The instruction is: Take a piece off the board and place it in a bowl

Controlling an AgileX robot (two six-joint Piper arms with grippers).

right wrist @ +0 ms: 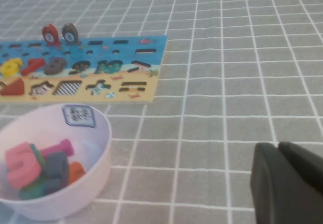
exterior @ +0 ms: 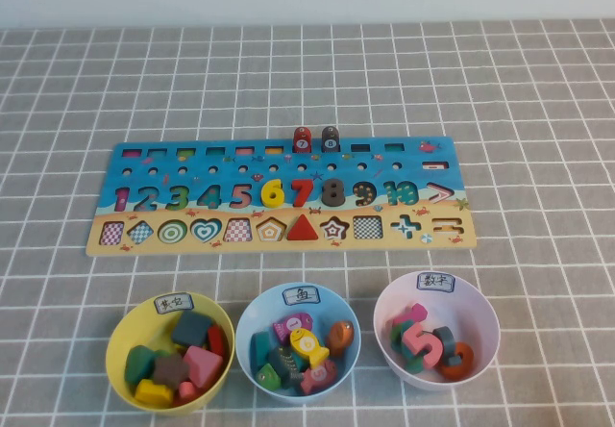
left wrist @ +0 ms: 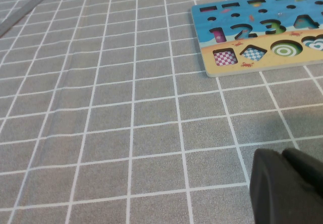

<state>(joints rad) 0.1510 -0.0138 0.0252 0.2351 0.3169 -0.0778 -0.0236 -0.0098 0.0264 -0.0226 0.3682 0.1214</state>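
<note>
Piece: high view, the red triangle piece (exterior: 302, 227) sits in its slot on the tan strip of the board (exterior: 144, 157), below the red 7 (exterior: 302, 192).
Board: lies flat on the grey checked surface (exterior: 538, 110); two small round pegs (exterior: 315, 139) stand upright at its far edge.
Bowls: yellow bowl (exterior: 123, 326) on the robot's left, light-blue bowl (exterior: 252, 321) in the middle, white-pink bowl (exterior: 485, 326) on the right, all near the board's close edge and holding coloured blocks.
Left wrist view: left end effector (left wrist: 287, 186) hangs over bare surface, apart from the board's corner (left wrist: 212, 72); its fingers are closed, empty.
Right wrist view: right end effector (right wrist: 287, 183) closed, empty, beside the white-pink bowl (right wrist: 101, 148); the piece (right wrist: 14, 87) in the board.
</note>
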